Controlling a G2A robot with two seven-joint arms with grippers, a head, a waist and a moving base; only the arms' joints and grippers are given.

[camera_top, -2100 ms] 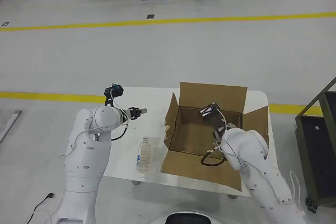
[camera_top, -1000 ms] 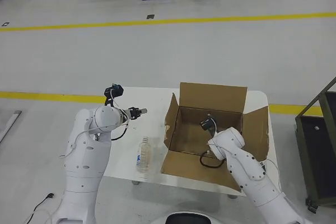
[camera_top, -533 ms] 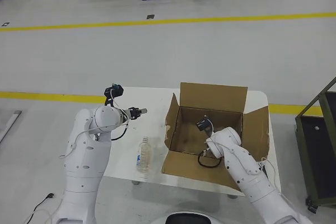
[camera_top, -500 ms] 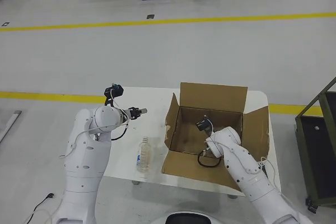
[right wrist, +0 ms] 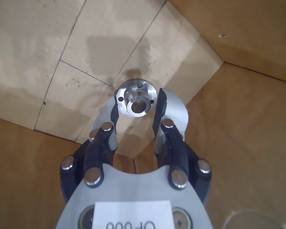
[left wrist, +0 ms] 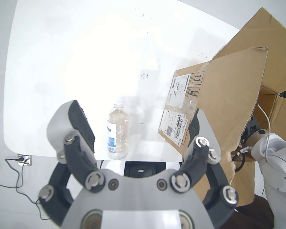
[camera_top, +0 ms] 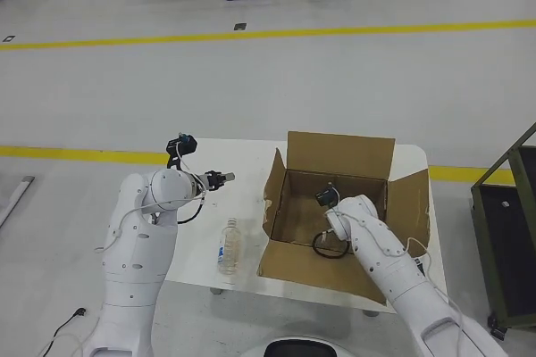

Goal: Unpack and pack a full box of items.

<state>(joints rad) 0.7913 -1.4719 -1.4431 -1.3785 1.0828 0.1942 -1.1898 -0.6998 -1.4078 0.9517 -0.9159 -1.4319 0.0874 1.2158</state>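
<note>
Inside the cardboard box (camera_top: 339, 147), my right gripper (right wrist: 137, 100) narrowly straddles a metal flange (right wrist: 135, 96). My left gripper (left wrist: 135, 113) gapes wide at the box's nine o'clock.

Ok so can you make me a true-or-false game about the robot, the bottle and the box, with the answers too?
1. The bottle lies on its side on the table. True.
2. The box has its flaps shut. False: they stand open.
3. The right gripper is down inside the box. True.
4. The left gripper holds the bottle. False: it is open and empty, up off the table.
5. A shiny metal part is in the box. True.
</note>
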